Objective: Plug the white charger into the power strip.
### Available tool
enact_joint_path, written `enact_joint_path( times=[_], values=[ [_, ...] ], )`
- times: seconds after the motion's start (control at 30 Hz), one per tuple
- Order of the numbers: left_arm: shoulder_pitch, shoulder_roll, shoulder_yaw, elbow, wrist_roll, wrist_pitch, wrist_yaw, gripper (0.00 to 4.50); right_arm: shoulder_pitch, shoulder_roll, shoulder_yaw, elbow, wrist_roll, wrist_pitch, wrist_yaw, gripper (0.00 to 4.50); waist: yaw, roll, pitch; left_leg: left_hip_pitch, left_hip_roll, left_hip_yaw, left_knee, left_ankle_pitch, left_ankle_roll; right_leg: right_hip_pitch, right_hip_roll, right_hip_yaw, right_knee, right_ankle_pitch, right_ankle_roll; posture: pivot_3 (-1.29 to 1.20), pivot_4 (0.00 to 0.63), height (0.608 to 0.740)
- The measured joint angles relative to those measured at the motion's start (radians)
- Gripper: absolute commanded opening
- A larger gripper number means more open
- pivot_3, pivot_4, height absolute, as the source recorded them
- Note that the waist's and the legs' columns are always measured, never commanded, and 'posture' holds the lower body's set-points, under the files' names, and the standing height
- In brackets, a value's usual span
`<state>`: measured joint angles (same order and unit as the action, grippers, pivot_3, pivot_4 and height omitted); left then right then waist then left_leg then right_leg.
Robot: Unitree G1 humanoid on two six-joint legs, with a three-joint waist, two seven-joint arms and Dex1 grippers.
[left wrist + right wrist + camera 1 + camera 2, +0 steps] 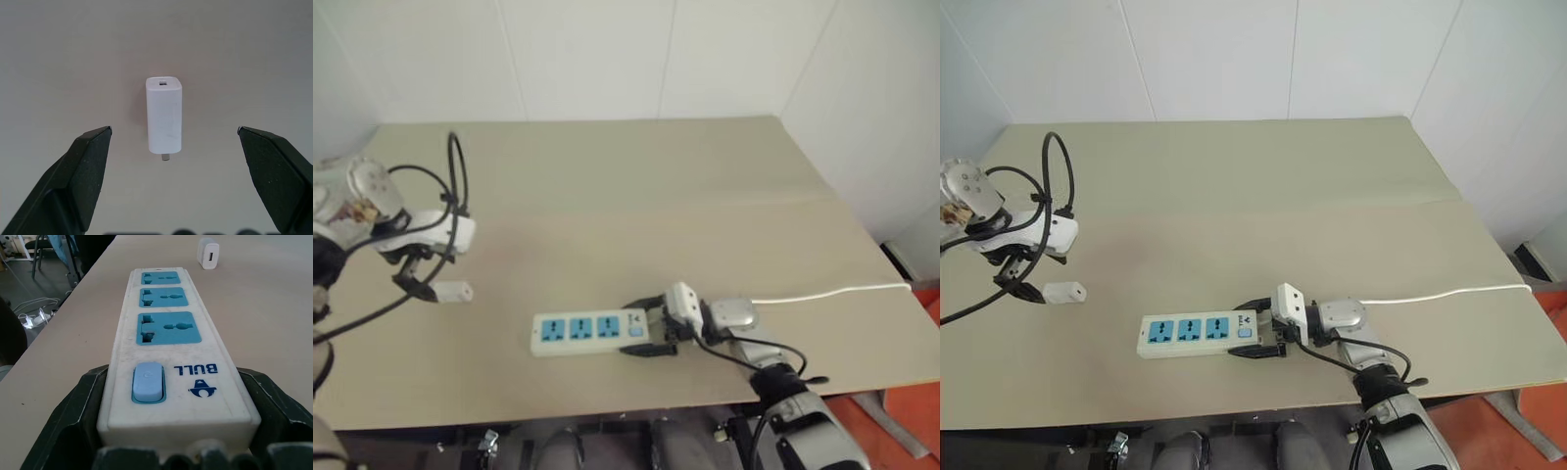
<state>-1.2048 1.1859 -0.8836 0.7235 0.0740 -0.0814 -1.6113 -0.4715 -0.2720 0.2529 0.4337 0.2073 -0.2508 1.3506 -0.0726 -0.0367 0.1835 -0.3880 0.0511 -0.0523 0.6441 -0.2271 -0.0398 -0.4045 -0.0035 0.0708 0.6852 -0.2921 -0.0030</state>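
Observation:
The white charger (453, 291) lies on its side at the left of the tan table (636, 196), with a metal prong showing at one end. My left gripper (174, 129) hangs over it pointing down, open. Its two black fingers (83, 171) stand wide on either side of the charger and do not touch it. The power strip (587, 330), a white bar with three blue sockets, lies near the table's front edge. My right gripper (651, 333) is shut on the strip's switch end, one black finger (73, 416) against each side.
The strip's white cord (832, 291) runs right across the table to its right edge. White walls close off the back and right. Past the table's front edge in the right wrist view are chair legs and cables on the floor (34, 308).

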Motion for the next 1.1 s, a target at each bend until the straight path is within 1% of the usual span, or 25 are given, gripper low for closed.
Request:
enact_joint_path(
  times=[0.2, 0.37, 0.53, 0.73, 1.1],
  values=[
    [0.004, -0.007, -0.006, 0.027, 0.007, -0.008, 0.0, 4.5, 0.009, -0.001, 0.0, -0.019, -0.002, 0.02, -0.009, 3.44, 0.002, 0.0, 0.0, 0.0, 0.0, 0.0, 0.0, 0.0, 0.0, 0.0, 0.0, 0.0, 0.001, 0.0, 0.0, 0.0, 0.15, 0.74],
    [0.067, -0.071, 0.014, 0.059, 0.082, -0.014, 0.0, 4.5, 0.014, 0.001, 0.001, -0.032, -0.007, 0.033, -0.017, 3.44, 0.001, 0.0, 0.0, 0.0, 0.0, 0.0, 0.001, 0.0, 0.0, 0.0, 0.0, 0.0, 0.001, 0.0, 0.0, 0.0, 0.15, 0.74],
    [0.076, -0.125, 0.08, 0.087, 0.152, -0.029, 0.0, 4.5, 0.028, 0.003, 0.001, -0.053, -0.008, 0.044, -0.034, 3.44, 0.001, 0.0, 0.0, 0.001, 0.0, 0.0, 0.001, 0.0, 0.0, 0.0, 0.0, 0.0, 0.002, 0.0, 0.0, 0.0, 0.15, 0.74],
    [0.085, -0.193, 0.122, 0.15, 0.243, -0.062, 0.023, 4.5, 0.046, 0.006, 0.001, -0.079, -0.007, 0.063, -0.052, 3.44, 0.0, -0.001, 0.0, 0.001, 0.0, 0.0, 0.001, 0.0, 0.0, 0.0, 0.0, 0.0, 0.002, 0.0, 0.0, 0.0, 0.15, 0.74],
    [0.1, -0.253, 0.215, 0.22, 0.36, -0.116, 0.09, 4.5, 0.077, 0.003, 0.007, -0.118, -0.007, 0.084, -0.075, 3.44, 0.004, 0.001, -0.002, 0.005, -0.001, 0.0, 0.001, 0.0, 0.001, 0.003, -0.001, 0.0, 0.005, 0.0, 0.0, 0.0, 0.15, 0.74]
  ],
)
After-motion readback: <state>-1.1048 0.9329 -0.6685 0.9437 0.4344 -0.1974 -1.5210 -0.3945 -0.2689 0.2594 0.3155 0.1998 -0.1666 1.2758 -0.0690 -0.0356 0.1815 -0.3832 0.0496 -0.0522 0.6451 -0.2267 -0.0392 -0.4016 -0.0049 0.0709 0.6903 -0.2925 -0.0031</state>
